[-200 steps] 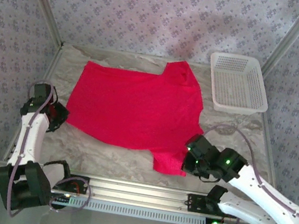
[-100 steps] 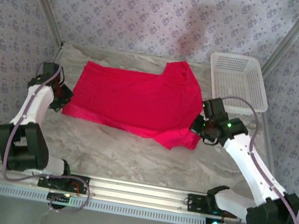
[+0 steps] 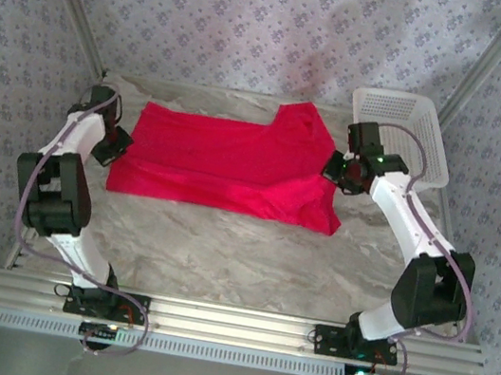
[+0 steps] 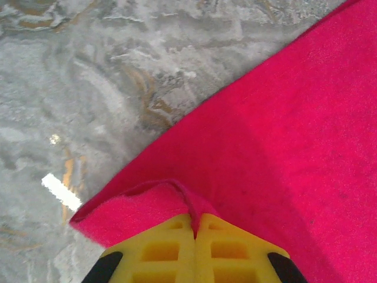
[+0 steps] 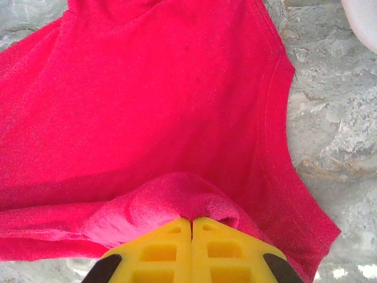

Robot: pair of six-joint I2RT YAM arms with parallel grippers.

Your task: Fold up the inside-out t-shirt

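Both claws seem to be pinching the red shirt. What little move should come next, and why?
Probably open both grippers and let the lifted edge drop onto the shirt. The left gripper and right gripper are each shut on the t-shirt at its lifted edge, and in the top view that edge is already over the shirt, so it can be let go there.
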